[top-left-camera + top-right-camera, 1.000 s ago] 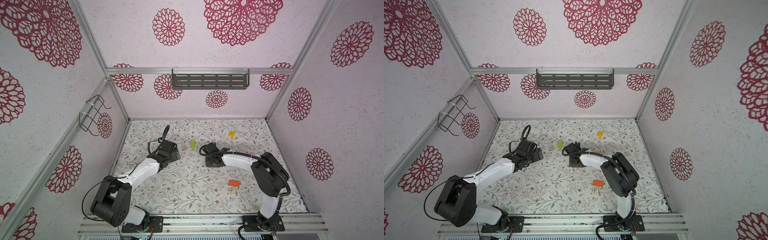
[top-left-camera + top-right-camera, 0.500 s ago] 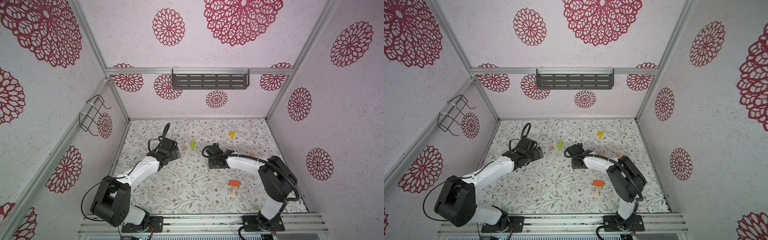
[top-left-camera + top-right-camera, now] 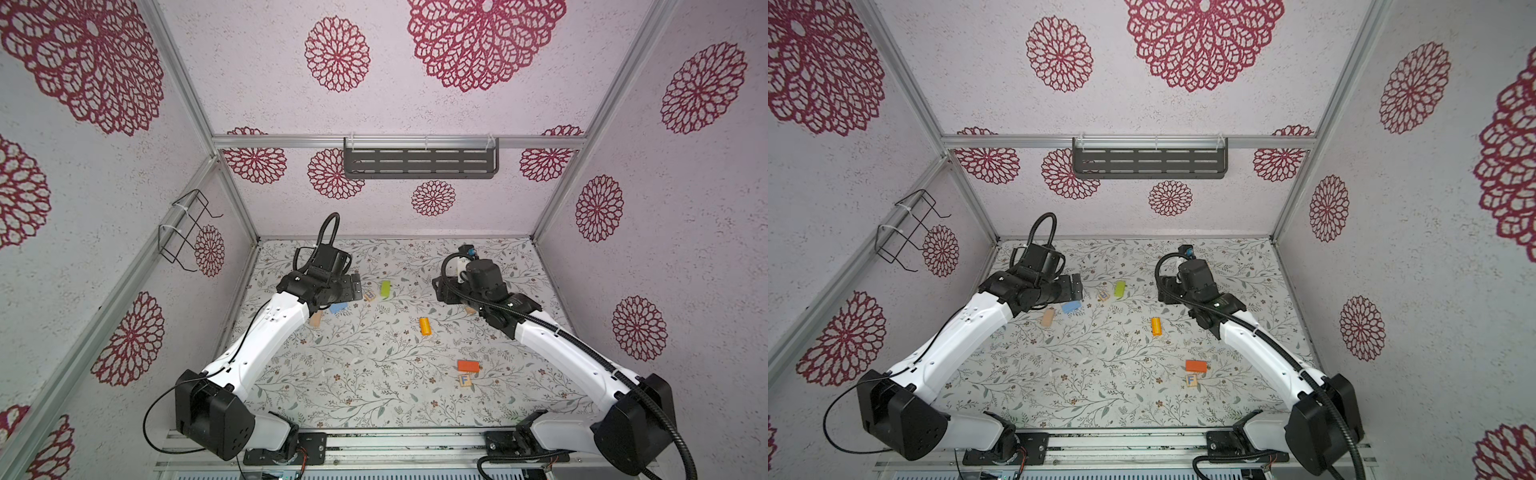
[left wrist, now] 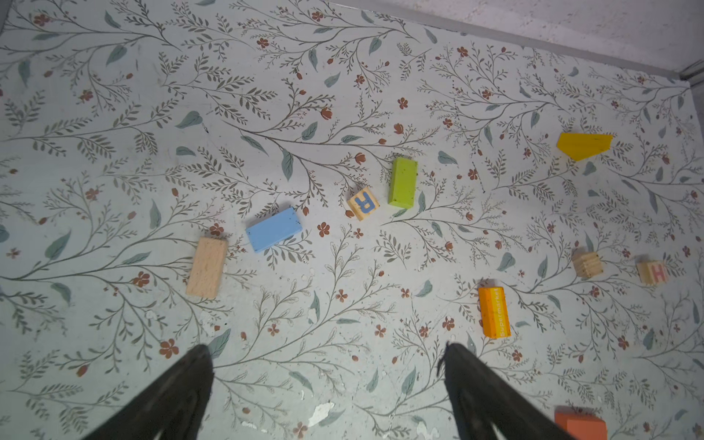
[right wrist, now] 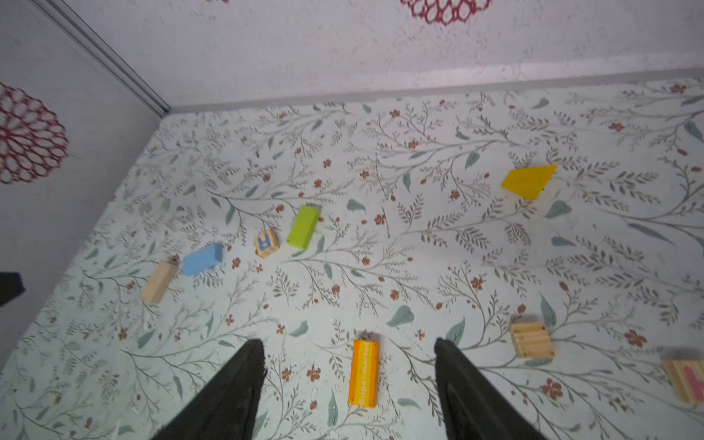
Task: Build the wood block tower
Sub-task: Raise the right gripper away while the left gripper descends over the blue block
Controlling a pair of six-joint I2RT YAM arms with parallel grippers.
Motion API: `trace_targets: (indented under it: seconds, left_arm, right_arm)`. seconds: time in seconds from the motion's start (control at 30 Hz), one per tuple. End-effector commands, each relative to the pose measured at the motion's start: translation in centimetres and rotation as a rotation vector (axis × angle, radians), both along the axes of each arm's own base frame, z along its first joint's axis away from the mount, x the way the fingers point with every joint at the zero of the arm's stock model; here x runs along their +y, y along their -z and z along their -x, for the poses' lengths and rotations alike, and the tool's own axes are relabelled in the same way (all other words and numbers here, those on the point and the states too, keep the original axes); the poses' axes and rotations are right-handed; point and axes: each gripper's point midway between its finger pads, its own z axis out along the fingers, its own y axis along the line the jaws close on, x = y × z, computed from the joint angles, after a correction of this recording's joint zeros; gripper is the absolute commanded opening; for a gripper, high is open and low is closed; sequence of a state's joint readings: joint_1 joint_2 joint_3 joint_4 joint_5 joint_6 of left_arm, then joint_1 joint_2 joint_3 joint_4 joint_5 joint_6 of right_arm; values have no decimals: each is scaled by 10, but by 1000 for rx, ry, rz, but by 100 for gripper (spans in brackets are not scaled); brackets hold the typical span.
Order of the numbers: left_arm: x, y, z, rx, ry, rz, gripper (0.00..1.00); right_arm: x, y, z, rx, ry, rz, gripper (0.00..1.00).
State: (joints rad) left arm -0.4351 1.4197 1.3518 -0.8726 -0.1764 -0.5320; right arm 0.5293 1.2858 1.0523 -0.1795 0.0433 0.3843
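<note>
The right gripper (image 5: pixel 347 343) has its fingers spread apart, the gap wider than a block, and nothing is caught between them. Just ahead of its tips, in line with that gap, the orange block (image 5: pixel 364 373) lies flat on the floral table (image 3: pixel 374 395), clear of both fingers. Close by, off to one side of the fingers, sit a ridged wood cube (image 5: pixel 531 340) and the H cube (image 5: pixel 685 381). Farther out ahead is the yellow block (image 5: pixel 527 182).

Over to the left gripper (image 4: pixel 325 346): fingers splayed wide, empty-handed too. Ahead of it lie the tan block (image 4: pixel 207 266), the blue block (image 4: pixel 273 229), the R cube (image 4: pixel 363 203) and the lime-green block (image 4: pixel 402 182), each on its own on the table. Well behind the right gripper, towards the arm bases, the red block (image 3: pixel 468 365) sits just beside the F cube (image 3: pixel 464 380).
</note>
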Motion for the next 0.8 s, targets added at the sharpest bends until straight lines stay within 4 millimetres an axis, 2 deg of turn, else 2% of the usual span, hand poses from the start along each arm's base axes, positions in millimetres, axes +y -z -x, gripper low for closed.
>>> trace_targets:
  seconds: [0.0, 0.1, 0.2, 0.37, 0.5, 0.63, 0.77]
  left_arm:
    - [13, 1, 17, 84, 82, -143, 97]
    - [24, 11, 14, 122, 110, -248, 97]
    - [27, 27, 15, 158, 173, -307, 97]
    - [10, 53, 4, 137, 283, -220, 97]
    - [-2, 71, -7, 61, 422, -248, 97]
    - [1, 70, -24, 14, 460, -243, 97]
    - [2, 79, -27, 148, 515, -133, 97]
  right_arm:
    - [11, -34, -8, -141, -94, -95, 79]
    - [12, -45, -14, -206, -111, -171, 85]
    - [10, -43, -17, -247, -129, -212, 88]
    - [0, -16, -22, -234, -138, -251, 90]
    - [-1, 7, -23, -195, -159, -284, 90]
    - [-1, 20, -29, -171, -157, -311, 90]
    - [3, 29, -33, -145, -169, -339, 90]
